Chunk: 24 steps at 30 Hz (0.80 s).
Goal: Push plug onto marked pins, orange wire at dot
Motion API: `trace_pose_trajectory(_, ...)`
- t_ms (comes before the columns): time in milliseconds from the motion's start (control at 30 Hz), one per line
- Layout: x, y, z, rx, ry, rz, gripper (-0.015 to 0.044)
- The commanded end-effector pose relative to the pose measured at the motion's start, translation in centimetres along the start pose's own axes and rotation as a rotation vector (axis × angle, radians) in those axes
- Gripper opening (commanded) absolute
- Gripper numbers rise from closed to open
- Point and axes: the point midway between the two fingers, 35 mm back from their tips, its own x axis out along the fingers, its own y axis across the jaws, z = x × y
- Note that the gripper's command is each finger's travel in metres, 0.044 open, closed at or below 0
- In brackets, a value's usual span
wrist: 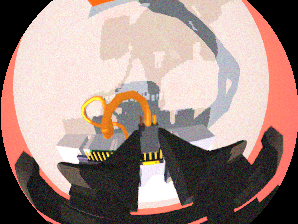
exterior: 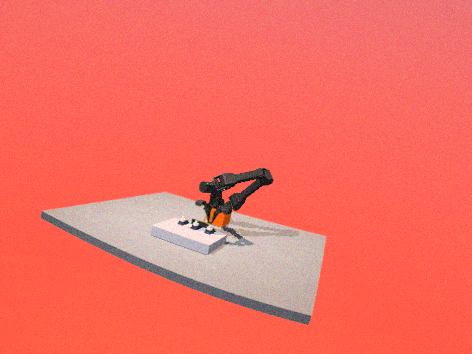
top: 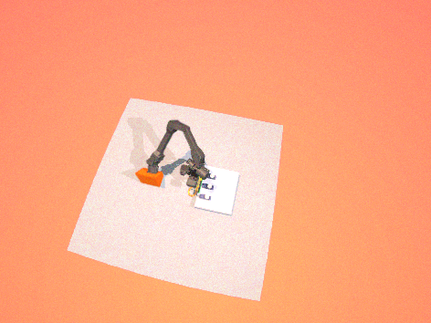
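My gripper (wrist: 148,133) (top: 196,182) (exterior: 207,221) is shut on the small dark plug (wrist: 150,140), at the near edge of the white holder (top: 220,197) (exterior: 180,240). The orange lead (wrist: 131,95) (top: 191,192) arches from the plug's rear and loops to the left in the wrist view. Yellow-and-black pins (wrist: 98,155) show left of the fingers; more yellow shows just beyond the plug, between the fingers. Whether the plug touches or sits on any pin cannot be told. The coloured band, dot and orange hole cannot be made out.
Several small dark servo bodies with pale tops stand on the holder, including one in the middle (top: 208,186) (exterior: 196,225). The arm's orange base (top: 150,177) (exterior: 223,218) shows at the top edge of the wrist view. The pale table (top: 137,237) (exterior: 270,270) surrounds them.
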Motion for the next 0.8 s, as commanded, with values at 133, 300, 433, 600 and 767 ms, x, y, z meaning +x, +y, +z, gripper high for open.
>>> trace_pose_trajectory(133, 0.0, 0.0, -0.8, 0.005, 0.002, -0.003, 0.0000)
trace_pose_trajectory(300, 0.0, 0.0, -1.1, 0.005, 0.002, -0.003, 0.0000)
trace_pose_trajectory(433, 0.0, 0.0, -1.3, 0.005, 0.002, -0.003, 0.0000)
trace_pose_trajectory(600, 0.0, 0.0, -1.7, 0.005, 0.002, -0.003, 0.0000)
trace_pose_trajectory(767, 0.2, 0.0, -1.6, 0.005, 0.002, -0.004, 0.0053)
